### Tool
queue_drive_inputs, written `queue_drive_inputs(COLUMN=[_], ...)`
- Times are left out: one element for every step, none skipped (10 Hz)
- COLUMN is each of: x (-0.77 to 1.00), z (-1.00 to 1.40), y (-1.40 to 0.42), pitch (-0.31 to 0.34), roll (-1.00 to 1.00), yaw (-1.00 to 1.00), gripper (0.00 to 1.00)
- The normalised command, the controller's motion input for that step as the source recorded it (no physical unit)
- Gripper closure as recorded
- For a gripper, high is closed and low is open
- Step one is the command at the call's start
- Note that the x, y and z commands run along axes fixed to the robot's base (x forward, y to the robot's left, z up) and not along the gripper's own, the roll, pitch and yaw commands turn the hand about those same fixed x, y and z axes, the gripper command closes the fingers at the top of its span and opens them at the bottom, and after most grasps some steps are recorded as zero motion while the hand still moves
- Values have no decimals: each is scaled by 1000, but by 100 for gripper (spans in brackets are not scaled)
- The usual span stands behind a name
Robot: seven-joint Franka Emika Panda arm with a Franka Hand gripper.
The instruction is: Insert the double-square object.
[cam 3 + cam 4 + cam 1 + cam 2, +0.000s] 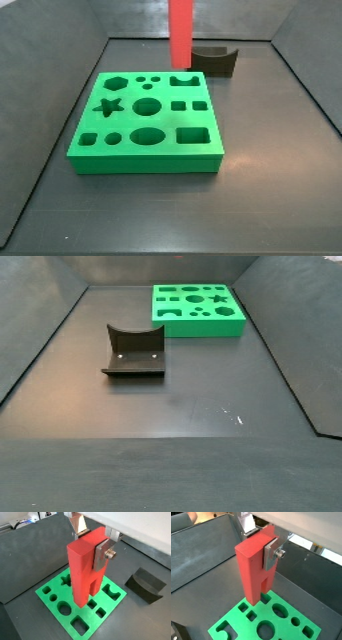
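My gripper (90, 544) is shut on the upper end of the double-square object (81, 572), a tall red bar, and holds it upright. A silver finger plate (101, 556) presses on each side; both wrist views show this, the gripper (261, 543) and the bar (252, 572). The forked lower end hangs above the green board (50, 596) with shaped holes, also visible in a wrist view (234, 619), and does not touch it. In a side view the bar (179, 30) stands over the board's (147, 150) far edge, with the gripper out of frame. The board (201, 326) shows in a side view without the bar.
A dark brown block with a curved notch (214, 60) lies on the dark floor beside the board; it also shows in a wrist view (145, 584) and in a side view (134, 351). Grey walls enclose the floor.
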Motion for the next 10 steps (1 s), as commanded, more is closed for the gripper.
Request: queue_drive_inputs(x=[69, 0, 0, 0, 69, 129, 191, 200, 277, 286], z=[-103, -311, -366, -420, -443, -449, -409, -397, -314, -263], y=[-223, 0, 0, 0, 0, 0, 0, 3, 51, 80], pitch=[-59, -57, -24, -26, -13, -1, 0, 0, 0, -6], roll=[43, 0, 20, 43, 80, 111, 123, 123, 119, 97], yaw=[-743, -1000, -1000, -1000, -1000, -1000, -954, -949, -891, -886], gripper=[100, 100, 100, 100, 100, 100, 100, 100, 100, 100])
